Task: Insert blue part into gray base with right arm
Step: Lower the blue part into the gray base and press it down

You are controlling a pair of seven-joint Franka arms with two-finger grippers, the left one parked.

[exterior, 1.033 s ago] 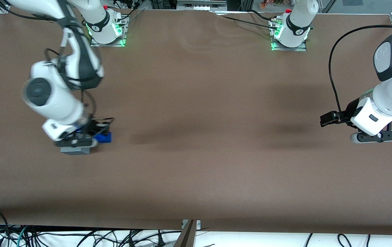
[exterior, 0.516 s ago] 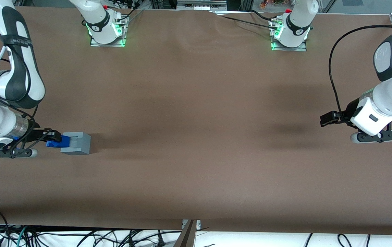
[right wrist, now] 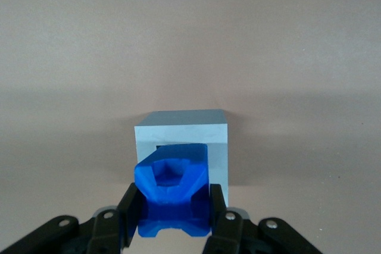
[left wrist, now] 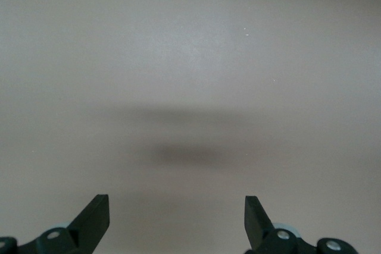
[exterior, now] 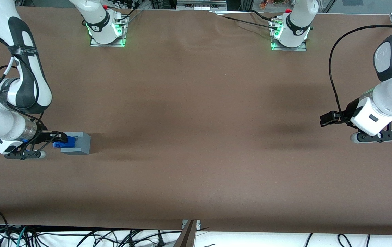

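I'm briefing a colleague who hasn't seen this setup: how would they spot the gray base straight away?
Look along the brown table toward the working arm's end, where the right arm's hand points straight down, shut on the blue part. The gray base is the light gray cube right at that part's tip, larger than it and the only gray block on the table.

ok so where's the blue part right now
The blue part is clamped in the right arm's gripper at the working arm's end of the table, its tip entering the opening of the gray base.
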